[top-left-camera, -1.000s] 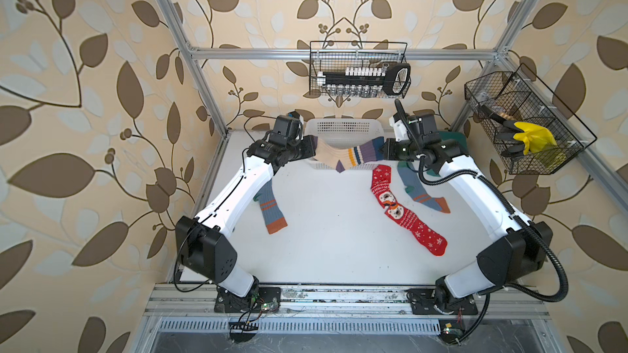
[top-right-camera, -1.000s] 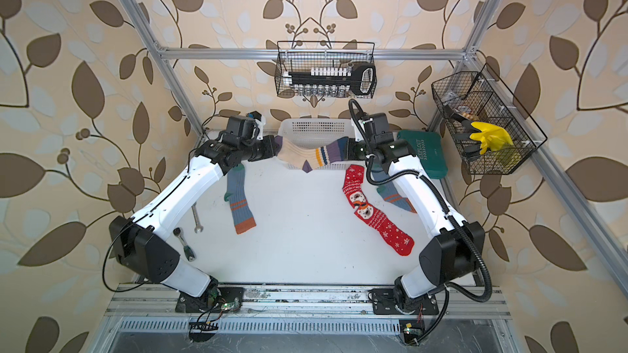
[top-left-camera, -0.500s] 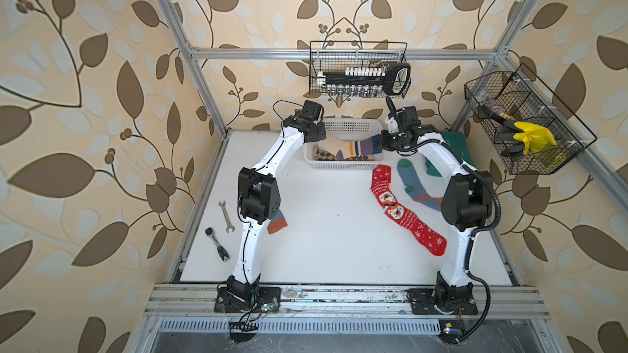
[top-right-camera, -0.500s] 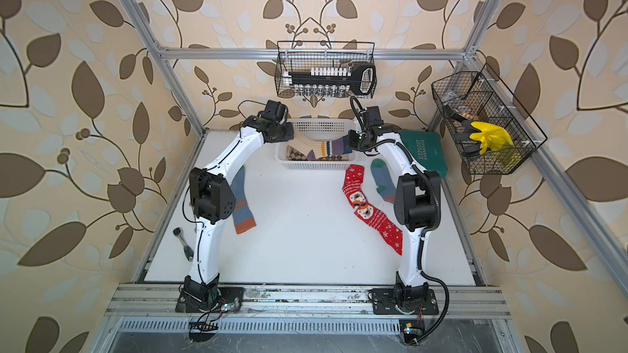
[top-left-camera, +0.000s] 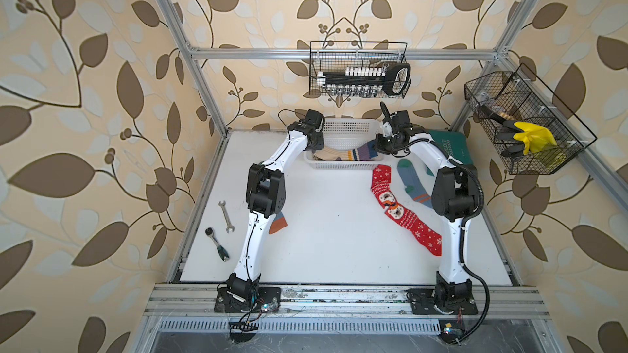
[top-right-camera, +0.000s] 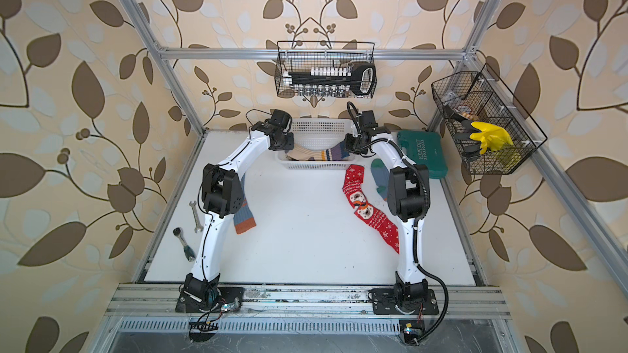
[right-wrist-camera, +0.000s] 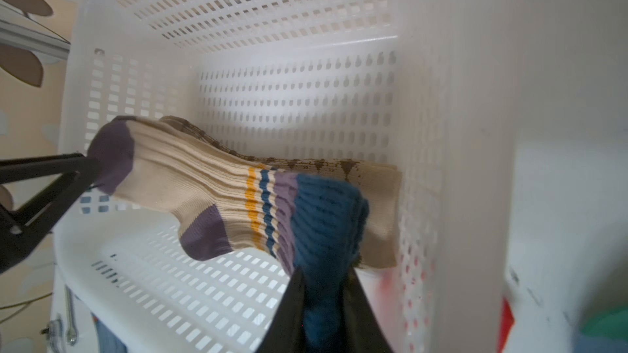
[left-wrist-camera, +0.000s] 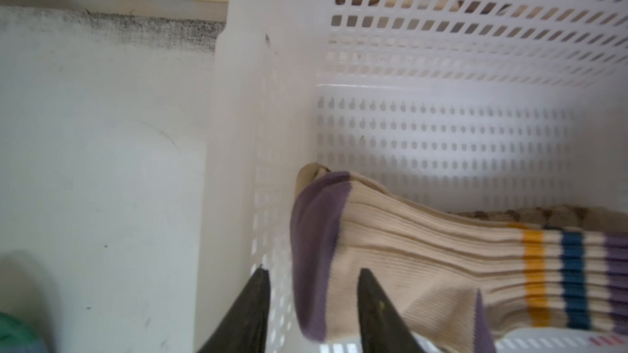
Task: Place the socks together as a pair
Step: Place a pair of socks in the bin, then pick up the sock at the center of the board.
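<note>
A cream sock with purple, navy and yellow stripes [top-left-camera: 343, 154] [top-right-camera: 316, 154] lies stretched across the inside of the white basket [top-left-camera: 343, 165]. It rests on a brown argyle sock [right-wrist-camera: 306, 161]. My left gripper [left-wrist-camera: 311, 271] is open at the basket's left end, and the purple toe [left-wrist-camera: 316, 249] hangs loose between its jaws. At the right end my right gripper [right-wrist-camera: 323, 273] is shut on the sock's blue cuff [right-wrist-camera: 323, 215]. A red snowflake sock [top-left-camera: 397, 210] and a blue-grey sock with a green toe [top-left-camera: 411, 181] lie on the table. Another blue-grey sock with an orange cuff [top-right-camera: 243, 220] lies partly under my left arm.
A wrench [top-left-camera: 226, 215] and a ratchet [top-left-camera: 217, 244] lie at the table's left edge. A green tool case [top-left-camera: 452, 147] sits at the back right. A wire basket of sockets [top-left-camera: 358, 74] hangs on the back wall, and another holding a yellow glove [top-left-camera: 531, 135] on the right.
Both arms reached back and lowered the stretched striped sock into the basket. My left gripper has opened and let go of the toe.
</note>
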